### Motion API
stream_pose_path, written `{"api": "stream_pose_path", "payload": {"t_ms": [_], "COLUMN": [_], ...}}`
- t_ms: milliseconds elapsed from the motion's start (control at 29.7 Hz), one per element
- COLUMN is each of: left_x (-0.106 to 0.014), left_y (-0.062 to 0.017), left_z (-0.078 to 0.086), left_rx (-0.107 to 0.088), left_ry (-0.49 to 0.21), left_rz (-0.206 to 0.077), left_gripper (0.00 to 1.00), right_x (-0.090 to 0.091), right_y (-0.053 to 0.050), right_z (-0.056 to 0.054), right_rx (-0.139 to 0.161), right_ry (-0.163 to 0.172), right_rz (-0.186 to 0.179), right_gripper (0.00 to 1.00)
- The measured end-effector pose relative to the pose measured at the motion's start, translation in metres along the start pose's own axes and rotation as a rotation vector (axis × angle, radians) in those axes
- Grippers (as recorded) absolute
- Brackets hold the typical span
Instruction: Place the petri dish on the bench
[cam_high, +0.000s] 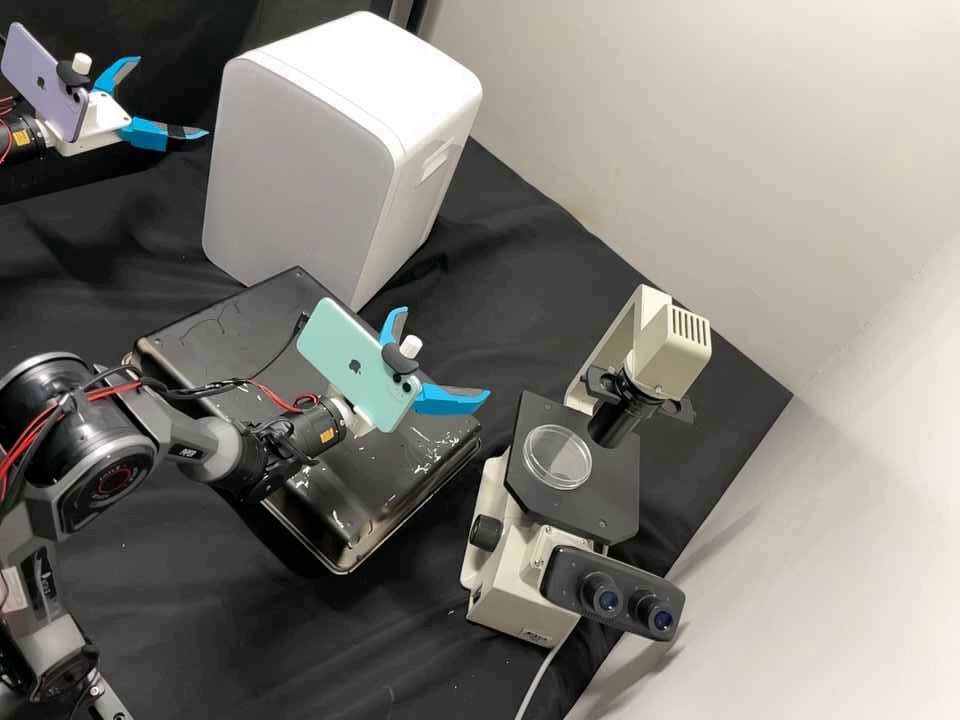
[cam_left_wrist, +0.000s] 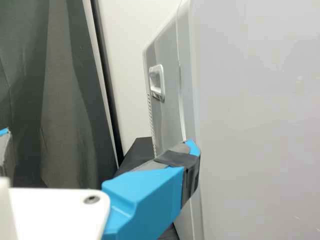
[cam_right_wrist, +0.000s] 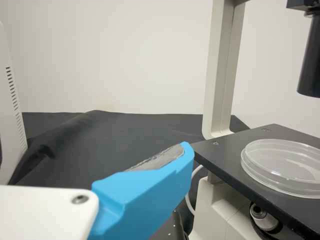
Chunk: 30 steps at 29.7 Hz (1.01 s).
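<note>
A clear, empty petri dish (cam_high: 557, 455) lies flat on the black stage of a beige microscope (cam_high: 500, 580), under its dark condenser. The right wrist view shows the petri dish (cam_right_wrist: 290, 167) close ahead on the stage. My right gripper (cam_high: 444, 354) hovers open just left of the stage, above a dark tray, holding nothing. One of its blue fingers (cam_right_wrist: 150, 180) points at the stage edge. My left gripper (cam_high: 171, 95) is open at the far left back, beside a white box (cam_left_wrist: 250, 120), with one blue finger (cam_left_wrist: 150, 195) near the box's side.
The tall white box (cam_high: 330, 150) stands at the back. A scuffed dark metal tray (cam_high: 230, 335) lies under the right arm. Black cloth covers the bench (cam_high: 520, 270). A pale wall runs along the right, past the microscope's eyepieces (cam_high: 625, 600).
</note>
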<state>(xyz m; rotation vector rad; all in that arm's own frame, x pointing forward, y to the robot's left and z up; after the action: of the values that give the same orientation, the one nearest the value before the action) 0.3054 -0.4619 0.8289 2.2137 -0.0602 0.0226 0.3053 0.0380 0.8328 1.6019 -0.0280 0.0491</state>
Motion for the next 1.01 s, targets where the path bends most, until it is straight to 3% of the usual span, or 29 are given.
{"api": "stream_pose_path", "payload": {"t_ms": [472, 708, 876, 1011], "left_x": [0.000, -0.014, -0.032, -0.046], "left_y": [0.0005, 0.0089, 0.0061, -0.0018], "left_z": [0.000, 0.015, 0.038, 0.045], "left_rx": [0.001, 0.004, 0.059, 0.071], "left_ry": [-0.002, -0.059, -0.214, -0.303], "left_rz": [0.002, 0.023, 0.039, 0.044], "left_gripper": [1.00, 1.00, 1.00, 1.00], "right_x": [0.000, 0.000, 0.000, 0.000], "right_y": [0.000, 0.000, 0.000, 0.000], "right_z": [0.000, 0.000, 0.000, 0.000], "right_rx": [0.000, 0.000, 0.000, 0.000], "right_ry": [0.000, 0.000, 0.000, 0.000], "right_rz": [0.000, 0.000, 0.000, 0.000], "right_gripper": [1.00, 1.00, 1.00, 1.00]}}
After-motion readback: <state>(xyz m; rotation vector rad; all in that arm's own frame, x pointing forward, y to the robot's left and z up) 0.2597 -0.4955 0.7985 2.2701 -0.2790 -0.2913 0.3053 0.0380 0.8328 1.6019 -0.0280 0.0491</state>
